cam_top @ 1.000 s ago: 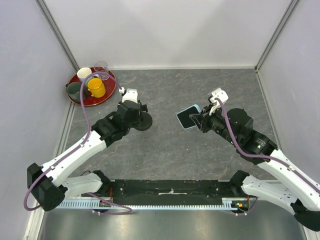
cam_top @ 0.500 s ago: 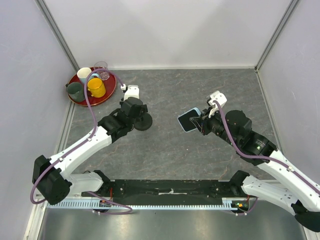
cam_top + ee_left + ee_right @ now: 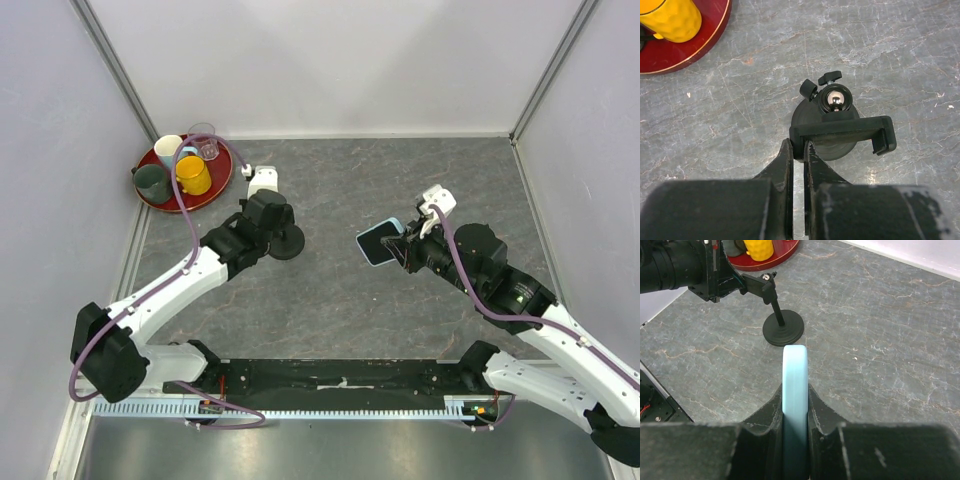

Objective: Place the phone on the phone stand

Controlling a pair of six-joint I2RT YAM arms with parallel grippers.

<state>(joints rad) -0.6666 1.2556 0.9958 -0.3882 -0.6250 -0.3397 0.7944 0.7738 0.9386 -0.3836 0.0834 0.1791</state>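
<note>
The phone [image 3: 377, 243], black screen with a light blue edge, is held above the table in my right gripper [image 3: 400, 246], which is shut on it. In the right wrist view the phone [image 3: 794, 375] stands edge-on between the fingers. The phone stand [image 3: 286, 243], black with a round base, stands left of centre. My left gripper [image 3: 270, 224] is shut on the left end of its cradle [image 3: 840, 131]; the fingertips [image 3: 786, 150] pinch that end, above the disc base [image 3: 801, 116]. The right wrist view shows the stand [image 3: 784, 330] ahead of the phone, to the left.
A red tray [image 3: 222, 182] at the back left holds a yellow cup [image 3: 193, 175], a dark green cup [image 3: 150, 182], a white cup [image 3: 168, 148] and a glass [image 3: 206, 149]. The tray [image 3: 690, 47] lies close behind the stand. Grey walls enclose the table.
My right gripper has moved the phone slightly nearer and lower in view. My left wrist has shifted slightly towards the back while staying at the stand.
</note>
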